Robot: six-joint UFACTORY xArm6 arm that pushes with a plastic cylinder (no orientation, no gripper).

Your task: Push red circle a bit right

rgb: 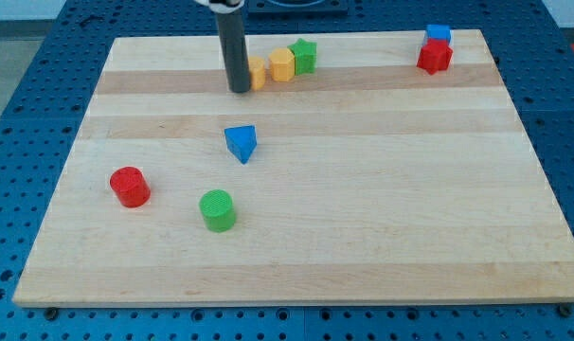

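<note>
The red circle is a short red cylinder on the wooden board, at the view's left. My tip is the lower end of the dark rod near the view's top, far up and to the right of the red circle. It stands just left of an orange block, touching or nearly touching it. A blue triangle lies straight below my tip in the view. A green circle sits right of the red circle.
A yellow block and a green block stand in a row right of the orange block. A blue block and a red block sit at the top right corner.
</note>
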